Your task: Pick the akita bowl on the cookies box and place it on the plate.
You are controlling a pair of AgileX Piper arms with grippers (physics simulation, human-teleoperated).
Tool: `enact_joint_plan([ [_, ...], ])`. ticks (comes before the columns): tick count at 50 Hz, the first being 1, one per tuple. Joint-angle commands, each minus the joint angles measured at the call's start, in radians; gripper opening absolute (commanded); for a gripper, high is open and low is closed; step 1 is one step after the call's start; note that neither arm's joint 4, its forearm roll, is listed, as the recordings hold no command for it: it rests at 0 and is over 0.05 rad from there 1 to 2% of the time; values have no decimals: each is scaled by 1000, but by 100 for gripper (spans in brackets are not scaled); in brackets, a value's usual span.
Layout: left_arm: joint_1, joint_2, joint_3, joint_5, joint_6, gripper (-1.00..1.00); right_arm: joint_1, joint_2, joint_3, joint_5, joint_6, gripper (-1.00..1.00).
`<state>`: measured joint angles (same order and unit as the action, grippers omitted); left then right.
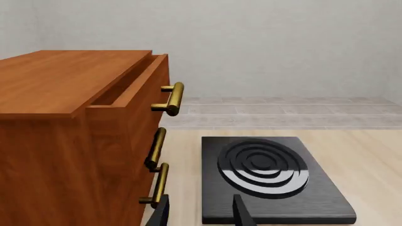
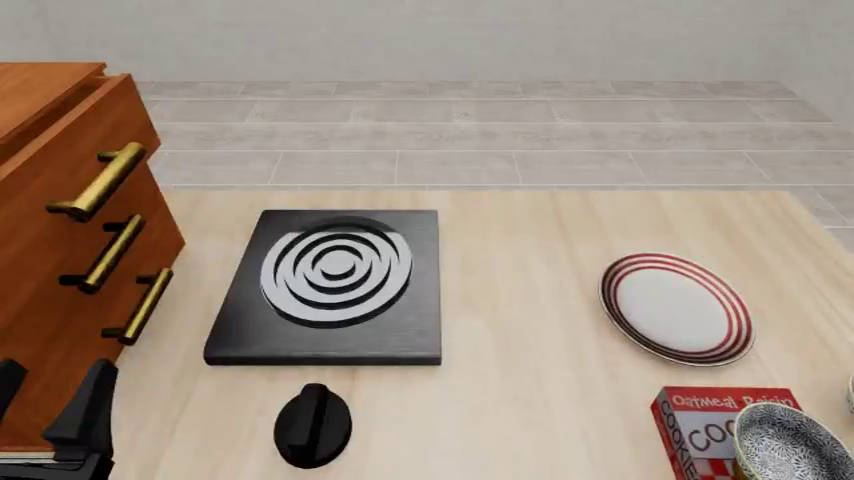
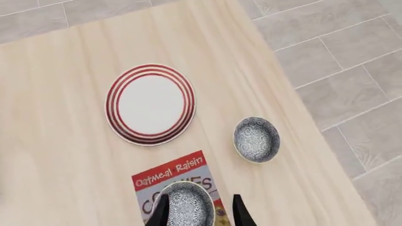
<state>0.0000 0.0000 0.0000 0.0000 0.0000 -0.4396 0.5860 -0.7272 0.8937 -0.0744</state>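
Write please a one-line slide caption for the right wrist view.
Open right pincer above the akita bowl on the cookies box, near the plate and a second bowl.

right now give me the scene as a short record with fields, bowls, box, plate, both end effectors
target bowl: akita bowl sits on the cookies box
second bowl: speckled bowl on the table, beside the box
plate: plate bare, beyond the box
right end effector: right end effector open, fingers not yet around the akita bowl, no contact visible
left end effector: left end effector open, near the drawer cabinet and stove slab
task state: bowl not yet lifted
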Motion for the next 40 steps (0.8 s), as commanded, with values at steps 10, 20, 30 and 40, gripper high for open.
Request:
enact_joint_plan([
  [10,0,0,0,0,0,100,-29,6,99,6,45,100],
  [20,0,0,0,0,0,100,-67,43,158,-38,36,100],
  [30,0,0,0,0,0,100,-100,60,174,-64,38,100],
  [40,0,0,0,0,0,100,-104,79,226,-103,58,100],
])
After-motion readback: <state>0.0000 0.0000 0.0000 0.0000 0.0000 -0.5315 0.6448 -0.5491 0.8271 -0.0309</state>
